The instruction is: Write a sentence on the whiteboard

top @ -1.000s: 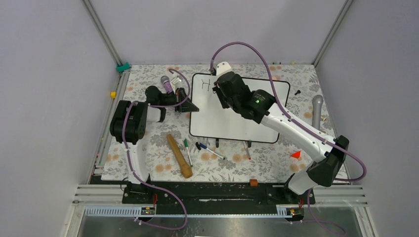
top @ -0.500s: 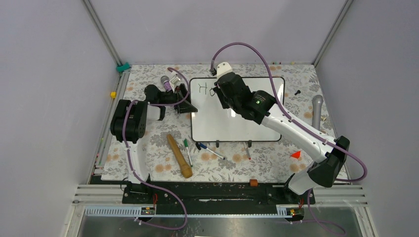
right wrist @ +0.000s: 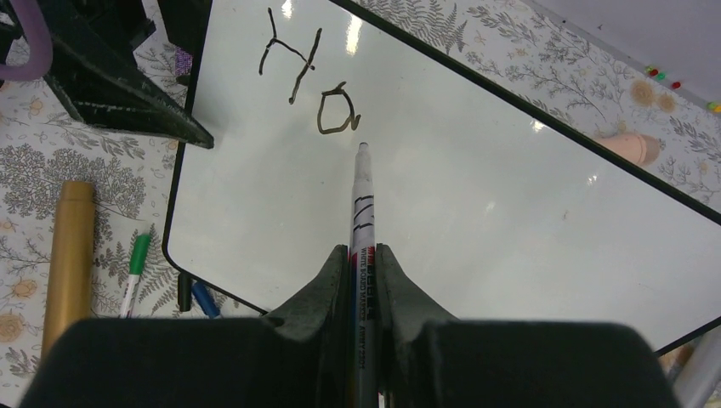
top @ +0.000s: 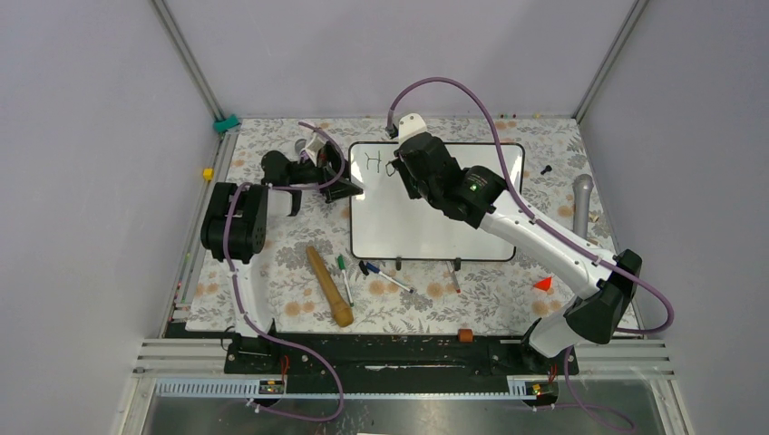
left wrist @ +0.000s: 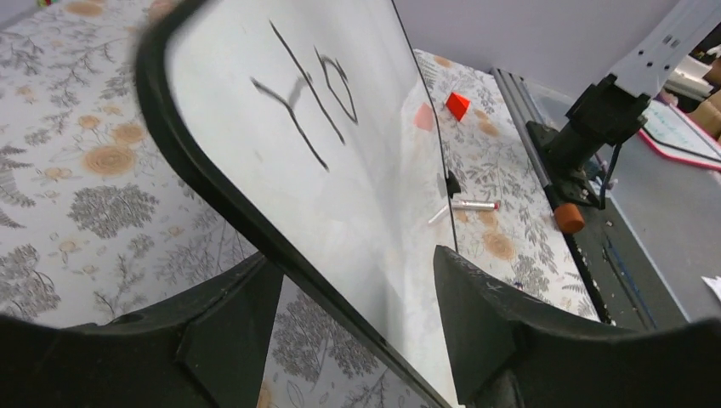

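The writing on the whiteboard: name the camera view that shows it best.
Right wrist: the writing, "Ho", is sharp and nearly face-on. Left wrist shows it steeply slanted; top external shows it tiny.

The top camera sits high at 6 o'clock, tilted down toward 12, far enough to frame the whole whiteboard (top: pixel 399 227). The left wrist camera skims the board closely from its 10 o'clock corner toward 4. The right wrist camera looks down along its marker (right wrist: pixel 360 204) toward 11. All three share the letters (top: pixel 373 161).
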`<state>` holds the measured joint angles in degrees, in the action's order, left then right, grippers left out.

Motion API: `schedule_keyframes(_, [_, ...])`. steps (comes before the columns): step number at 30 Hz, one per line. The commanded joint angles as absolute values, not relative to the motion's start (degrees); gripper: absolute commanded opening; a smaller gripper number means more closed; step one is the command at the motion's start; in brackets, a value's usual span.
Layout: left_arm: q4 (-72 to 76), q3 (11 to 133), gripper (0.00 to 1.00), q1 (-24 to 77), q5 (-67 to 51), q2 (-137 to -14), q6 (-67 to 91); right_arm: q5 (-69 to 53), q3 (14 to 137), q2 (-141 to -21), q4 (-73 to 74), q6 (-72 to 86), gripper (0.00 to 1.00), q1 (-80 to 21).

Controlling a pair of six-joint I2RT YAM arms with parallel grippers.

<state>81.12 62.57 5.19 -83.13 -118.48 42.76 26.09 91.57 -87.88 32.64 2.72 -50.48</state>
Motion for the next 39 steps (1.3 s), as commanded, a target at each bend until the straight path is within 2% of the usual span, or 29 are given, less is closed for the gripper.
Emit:
schedule_keyframes(1, [84.5,53.6,0.64,4.7,-81.6,-112.5,28.1,27.8,91.3,-85.5,30.8,2.2,0.0,-50.7])
schedule_keyframes(4, [84.5,49.5,0.55,4.4,-82.4,-109.4,23.3,27.8,90.9,-85.3,30.6,2.3,0.0,-50.7])
schedule_keyframes(7, [84.5,51.0,0.41,4.9,-86.4,-110.2,23.8,27.6,90.6,-85.0,30.4,2.6,0.0,-50.7])
schedule_keyframes(9, [84.5,52.0,0.37,5.6,-88.0,-110.6,24.3,27.6,90.2,-84.8,30.3,2.8,0.0,-50.7])
schedule_keyframes(10, [84.5,52.1,0.25,5.9,-88.6,-110.6,24.3,27.7,90.1,-84.6,30.3,2.7,0.0,-50.7])
schedule_keyframes(12, [84.6,50.4,0.18,6.1,-88.2,-109.5,21.4,27.7,89.8,-84.3,30.3,2.7,0.0,-50.7])
schedule_keyframes(13, [84.6,48.6,0.05,6.0,-86.4,-108.4,19.5,27.6,89.8,-84.2,30.2,2.7,0.0,-50.7])
schedule_keyframes(15, [84.4,45.5,0.0,5.7,-84.6,-106.9,16.7,27.6,89.7,-84.1,30.2,2.8,0.0,-50.7])
schedule_keyframes(18, [84.5,46.7,0.0,5.6,-84.8,-107.5,17.8,27.5,89.8,-83.9,30.3,2.7,0.0,-50.7])
schedule_keyframes(22, [84.6,51.7,0.0,6.7,-91.6,-110.2,21.9,27.6,90.3,-83.9,30.8,2.6,0.0,-50.7])
schedule_keyframes(31, [84.5,57.1,0.0,7.5,-92.9,-113.4,28.2,27.5,91.0,-84.8,31.3,2.7,0.0,-50.7])
schedule_keyframes(39, [84.6,58.0,0.0,6.9,-86.7,-114.5,32.1,28.3,91.6,-84.8,31.5,2.2,0.0,-50.7])
